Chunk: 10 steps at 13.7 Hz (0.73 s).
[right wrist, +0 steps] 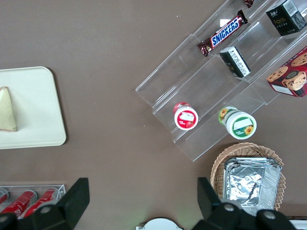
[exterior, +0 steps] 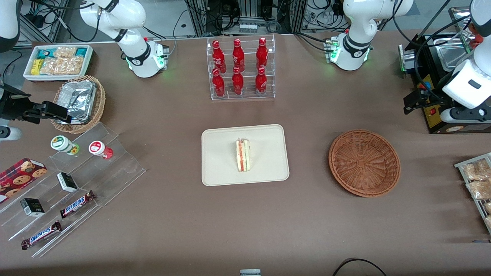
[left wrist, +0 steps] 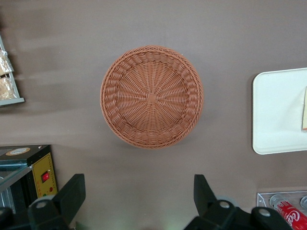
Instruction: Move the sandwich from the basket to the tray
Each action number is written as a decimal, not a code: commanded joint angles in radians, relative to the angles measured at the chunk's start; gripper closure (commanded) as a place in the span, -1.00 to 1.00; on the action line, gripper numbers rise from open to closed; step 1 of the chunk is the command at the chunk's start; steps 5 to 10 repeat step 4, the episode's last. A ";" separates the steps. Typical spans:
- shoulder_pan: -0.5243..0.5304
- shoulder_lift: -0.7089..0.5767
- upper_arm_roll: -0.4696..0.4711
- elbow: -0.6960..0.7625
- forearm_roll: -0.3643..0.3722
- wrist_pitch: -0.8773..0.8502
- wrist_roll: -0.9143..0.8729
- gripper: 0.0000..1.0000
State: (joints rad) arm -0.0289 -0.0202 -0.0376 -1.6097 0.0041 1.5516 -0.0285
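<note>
Sandwich (exterior: 243,155), judged light, soft, best pinched across bread faces, lies on tray (exterior: 215,153); basket (exterior: 364,163) emptied beside tray; gripper (left wrist: 136,203) spread wide w/ nothing held, above table nr basket.

Even overhead light is falling softly, the basket (exterior: 364,163) is casting a faint shadow, and all views are staying sharp.

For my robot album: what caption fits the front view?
Sandwich on the tray, basket bare, open gripper raised near the working arm's end.
</note>
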 commanded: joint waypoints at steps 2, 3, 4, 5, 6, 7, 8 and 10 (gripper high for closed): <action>0.009 -0.006 0.025 0.033 0.005 -0.041 0.025 -0.99; 0.009 -0.006 0.025 0.033 0.013 -0.047 0.025 -0.99; 0.009 -0.006 0.024 0.030 0.023 -0.050 0.025 -0.99; 0.009 -0.006 0.024 0.030 0.023 -0.050 0.025 -0.99; 0.009 -0.006 0.024 0.030 0.023 -0.050 0.025 -0.99; 0.009 -0.006 0.024 0.030 0.023 -0.050 0.025 -0.99; 0.009 -0.006 0.024 0.030 0.023 -0.050 0.025 -0.99; 0.009 -0.006 0.024 0.030 0.023 -0.050 0.025 -0.99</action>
